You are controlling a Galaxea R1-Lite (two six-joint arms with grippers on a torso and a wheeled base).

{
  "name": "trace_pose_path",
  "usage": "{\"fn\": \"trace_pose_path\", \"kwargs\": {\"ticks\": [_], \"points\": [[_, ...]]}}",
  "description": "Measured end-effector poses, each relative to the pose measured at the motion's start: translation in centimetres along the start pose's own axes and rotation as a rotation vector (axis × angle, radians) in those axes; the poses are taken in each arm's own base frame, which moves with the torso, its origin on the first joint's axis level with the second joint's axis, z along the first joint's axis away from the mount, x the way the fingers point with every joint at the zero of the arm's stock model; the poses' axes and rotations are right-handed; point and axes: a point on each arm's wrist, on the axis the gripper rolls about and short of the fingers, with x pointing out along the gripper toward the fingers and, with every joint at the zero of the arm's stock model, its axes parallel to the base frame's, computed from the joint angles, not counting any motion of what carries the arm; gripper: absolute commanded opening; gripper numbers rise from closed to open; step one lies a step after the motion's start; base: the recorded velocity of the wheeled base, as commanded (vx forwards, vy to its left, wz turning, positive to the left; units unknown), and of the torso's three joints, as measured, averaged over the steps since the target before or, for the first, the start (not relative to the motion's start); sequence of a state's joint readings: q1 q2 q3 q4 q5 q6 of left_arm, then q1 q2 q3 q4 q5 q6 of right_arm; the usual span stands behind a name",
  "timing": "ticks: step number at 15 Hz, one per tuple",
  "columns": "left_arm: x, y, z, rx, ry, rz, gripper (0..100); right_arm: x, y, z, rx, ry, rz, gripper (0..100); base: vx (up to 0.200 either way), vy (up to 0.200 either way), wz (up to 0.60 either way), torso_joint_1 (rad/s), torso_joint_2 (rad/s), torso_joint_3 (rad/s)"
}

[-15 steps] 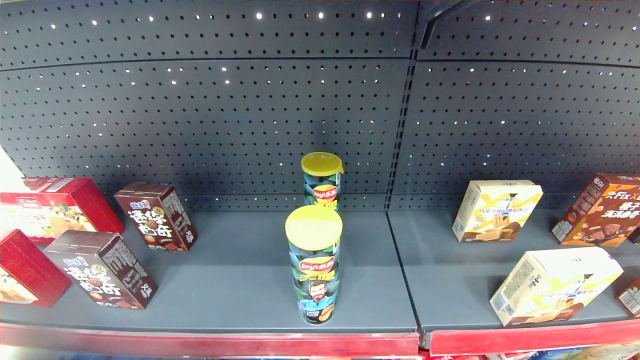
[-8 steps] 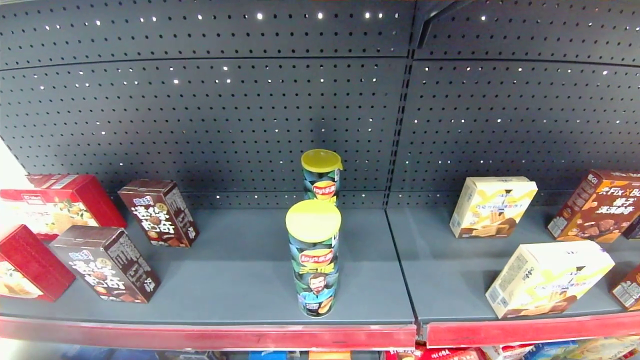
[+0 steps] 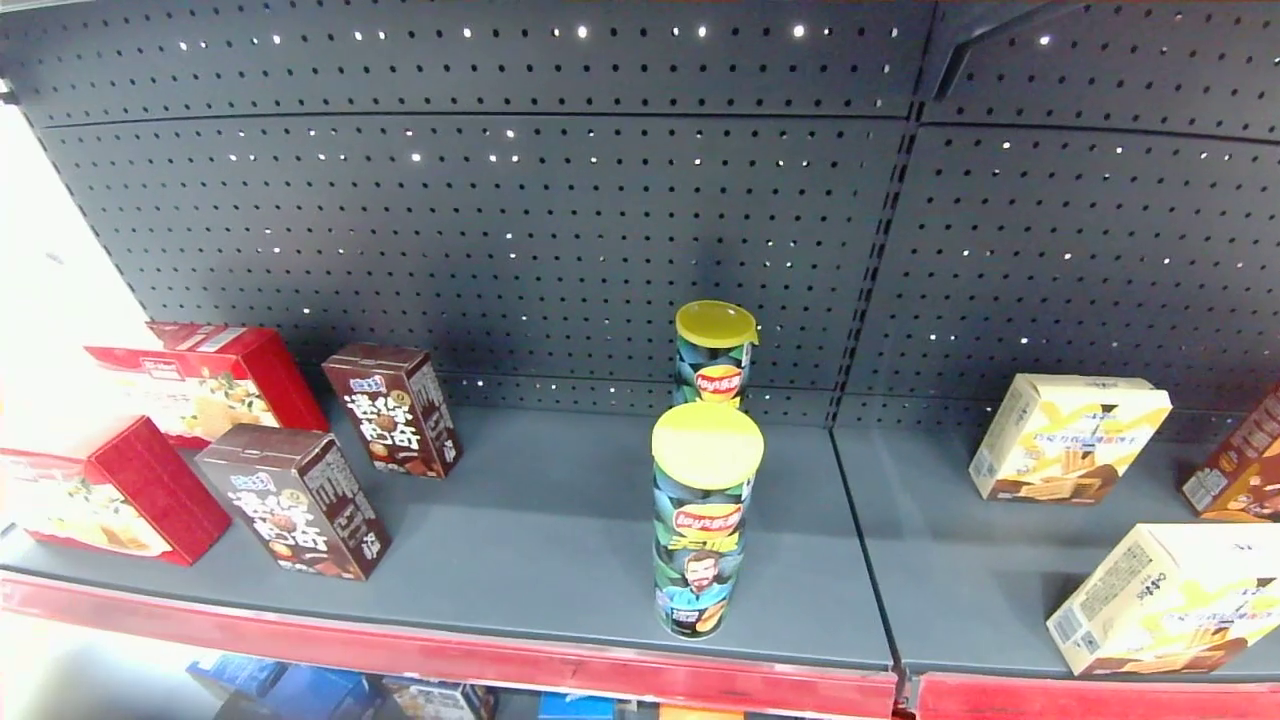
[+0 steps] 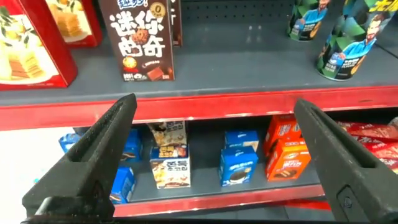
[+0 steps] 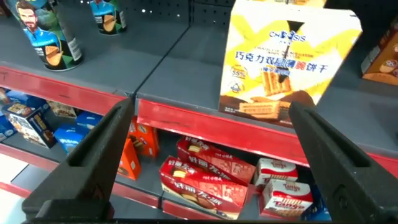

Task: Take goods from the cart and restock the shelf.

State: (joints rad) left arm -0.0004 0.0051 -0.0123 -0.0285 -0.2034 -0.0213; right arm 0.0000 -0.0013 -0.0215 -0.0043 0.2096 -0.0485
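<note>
I'm holding the left gripper (image 4: 214, 109) and right gripper (image 5: 211, 109) wide open and empty. I'm planning to stand the next item upright beside the front can (image 3: 706, 520), well back on the shelf (image 3: 540, 545).

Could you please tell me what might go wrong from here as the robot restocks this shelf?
The front chip can stands tall and narrow near the shelf's red lip; a nudge might topple it off.
The left pincer and right pincer are open and empty, low before that lip, so lifting straight up could catch it.
The yellow box sits askew near the edge; a brush might push it off.
</note>
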Motion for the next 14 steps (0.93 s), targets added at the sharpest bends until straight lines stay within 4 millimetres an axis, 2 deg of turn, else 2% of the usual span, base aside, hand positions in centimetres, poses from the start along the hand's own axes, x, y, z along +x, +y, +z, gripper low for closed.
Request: {"fn": "trace_pose_path", "kwargs": {"ticks": [1, 4, 13, 14], "points": [[0.00, 0.00, 0.00, 0.000, 0.000, 0.000, 100, 0.00, 0.00, 0.00, 0.000, 0.000, 0.000, 100, 0.000, 0.000, 0.00, 0.000, 0.00, 0.000], [0.00, 0.00, -0.01, 0.000, 0.000, 0.000, 100, 0.00, 0.03, 0.00, 0.001, 0.000, 0.015, 100, 0.000, 0.000, -0.60, -0.002, 0.00, 0.004], [0.01, 0.02, -0.01, -0.004, 0.000, 0.009, 100, 0.00, 0.04, 0.01, -0.008, -0.002, 0.017, 100, 0.000, 0.000, 0.00, 0.000, 0.00, 0.000], [0.01, 0.01, -0.01, 0.001, 0.001, 0.003, 100, 0.00, 0.04, 0.01, -0.008, -0.002, 0.016, 100, 0.000, 0.200, 0.00, -0.007, 0.00, 0.002]]}}
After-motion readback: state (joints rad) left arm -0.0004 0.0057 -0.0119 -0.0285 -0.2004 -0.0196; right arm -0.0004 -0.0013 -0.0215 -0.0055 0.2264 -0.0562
